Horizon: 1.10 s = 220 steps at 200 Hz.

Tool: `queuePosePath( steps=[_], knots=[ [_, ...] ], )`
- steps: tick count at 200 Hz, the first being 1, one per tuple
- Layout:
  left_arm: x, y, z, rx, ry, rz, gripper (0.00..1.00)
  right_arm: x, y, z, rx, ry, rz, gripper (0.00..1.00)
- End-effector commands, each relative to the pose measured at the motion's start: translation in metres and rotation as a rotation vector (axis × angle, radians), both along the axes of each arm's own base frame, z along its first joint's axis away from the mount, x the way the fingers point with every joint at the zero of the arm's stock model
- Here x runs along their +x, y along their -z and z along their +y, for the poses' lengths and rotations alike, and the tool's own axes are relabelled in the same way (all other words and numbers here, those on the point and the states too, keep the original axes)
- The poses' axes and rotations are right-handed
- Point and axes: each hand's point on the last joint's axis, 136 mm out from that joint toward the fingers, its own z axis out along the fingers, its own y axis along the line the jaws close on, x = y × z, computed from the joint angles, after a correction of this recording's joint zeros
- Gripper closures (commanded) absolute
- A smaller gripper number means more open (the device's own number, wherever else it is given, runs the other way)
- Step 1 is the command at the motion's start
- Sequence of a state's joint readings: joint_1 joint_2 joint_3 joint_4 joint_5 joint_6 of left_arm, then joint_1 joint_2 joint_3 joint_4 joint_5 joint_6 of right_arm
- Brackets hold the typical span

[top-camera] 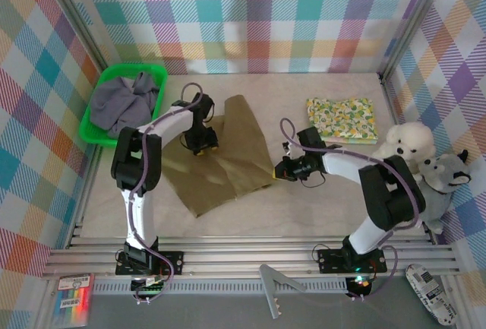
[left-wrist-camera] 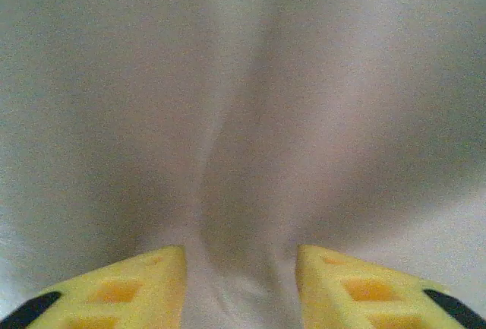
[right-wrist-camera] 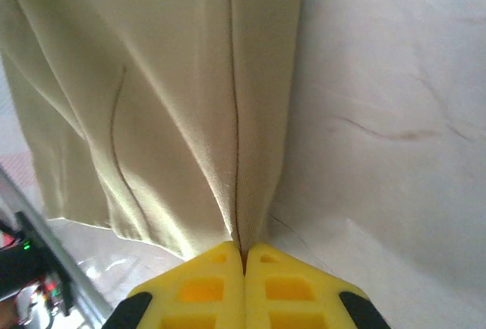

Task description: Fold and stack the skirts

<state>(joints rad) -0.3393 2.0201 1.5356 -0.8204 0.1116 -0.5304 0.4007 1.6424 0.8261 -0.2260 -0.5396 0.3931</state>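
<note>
One skirt looks finished. The floral skirt (top-camera: 342, 120) lies folded into a neat rectangle at 2 o'clock on the tabletop (top-camera: 304, 207), just beside the plush toys.

The olive-brown skirt (top-camera: 235, 162) is the one in hand. It lies at the centre, partly doubled over and creased, with its shape uneven, so I judge its fold about midway. The right claw (top-camera: 281, 169) is at the skirt's 3 o'clock edge, and the right wrist view shows that claw (right-wrist-camera: 244, 249) closed tight with the olive-brown skirt's (right-wrist-camera: 175, 78) edge pinched between its tips. The left claw (top-camera: 199, 145) is on the cloth towards 11 o'clock. In the left wrist view it (left-wrist-camera: 239, 257) stands about half open astride a raised ridge of cloth, and I cannot tell whether it has a hold.

The grey-lavender skirt (top-camera: 121, 101) sits crumpled in the green basket (top-camera: 133, 71) at 10 o'clock, not yet folded. No stack exists yet.
</note>
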Motion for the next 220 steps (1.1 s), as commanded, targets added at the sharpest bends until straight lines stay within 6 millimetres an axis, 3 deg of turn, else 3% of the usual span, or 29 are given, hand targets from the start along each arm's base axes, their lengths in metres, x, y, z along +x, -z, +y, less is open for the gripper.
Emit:
queuePosePath(
  steps=[1, 14, 27, 49, 70, 101, 127, 175, 220],
  knots=[
    [0.003, -0.058, -0.033, -0.092, 0.082, -0.125, 0.45, 0.001, -0.015, 0.022, 0.117, -0.098, 0.011, 1.0],
    [0.01, -0.073, -0.034, -0.057, 0.091, -0.166, 0.28, 0.002, -0.011, 0.024, 0.117, -0.104, 0.027, 1.0],
    [0.022, -0.079, -0.04, -0.052, 0.101, -0.191, 0.25, 0.002, -0.008, 0.025, 0.114, -0.101, 0.037, 1.0],
    [0.042, -0.067, -0.06, -0.079, 0.116, -0.166, 0.24, 0.003, -0.01, 0.026, 0.115, -0.094, 0.032, 1.0],
    [0.074, -0.058, -0.073, -0.041, 0.104, -0.188, 0.25, 0.004, -0.008, 0.024, 0.099, -0.085, 0.032, 1.0],
    [0.123, -0.049, -0.076, 0.048, 0.027, -0.277, 0.28, 0.004, -0.007, 0.027, 0.112, -0.076, 0.04, 1.0],
    [0.147, -0.037, -0.082, 0.051, -0.02, -0.321, 0.33, 0.005, -0.009, 0.031, 0.124, -0.082, 0.037, 1.0],
    [0.151, -0.013, -0.12, -0.06, 0.062, -0.307, 0.45, -0.001, -0.01, 0.042, 0.143, -0.123, 0.052, 1.0],
    [0.146, 0.011, -0.115, 0.007, 0.066, -0.266, 0.49, -0.012, -0.014, 0.054, 0.162, -0.178, 0.056, 1.0]
  ],
)
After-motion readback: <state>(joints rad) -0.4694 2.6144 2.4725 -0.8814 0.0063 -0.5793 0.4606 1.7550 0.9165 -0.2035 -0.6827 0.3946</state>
